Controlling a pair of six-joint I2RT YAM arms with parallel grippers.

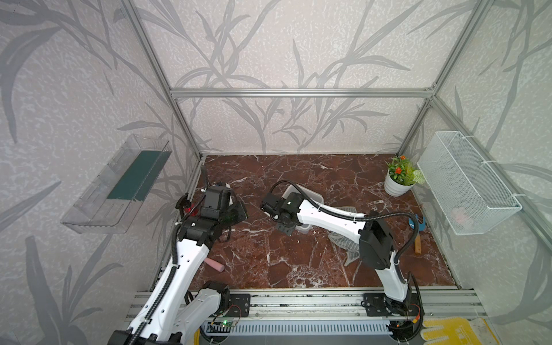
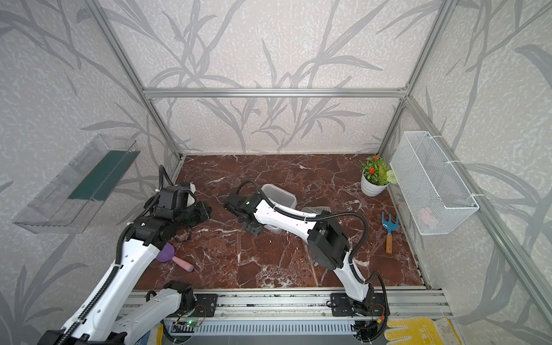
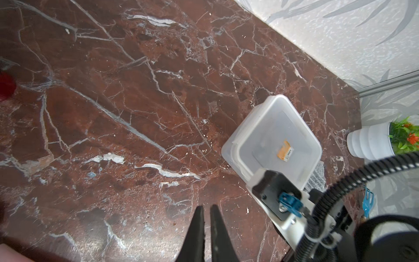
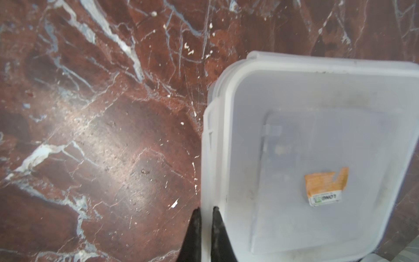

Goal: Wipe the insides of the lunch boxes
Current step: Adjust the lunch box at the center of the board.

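Apparently nested lunch boxes (image 4: 317,136) at middle of bench (image 1: 298,268). Likely light, thin, flexy, slick; rim wall best hold. There right gripper (image 4: 206,208) pinches it; left gripper (image 3: 206,207) near-closed, empty.

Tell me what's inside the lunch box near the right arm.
No contents: the lunch box looks empty, with a torn orange sticker showing at its translucent base and faint smudges. A second rim suggests another tub nested under it, its inside covered.
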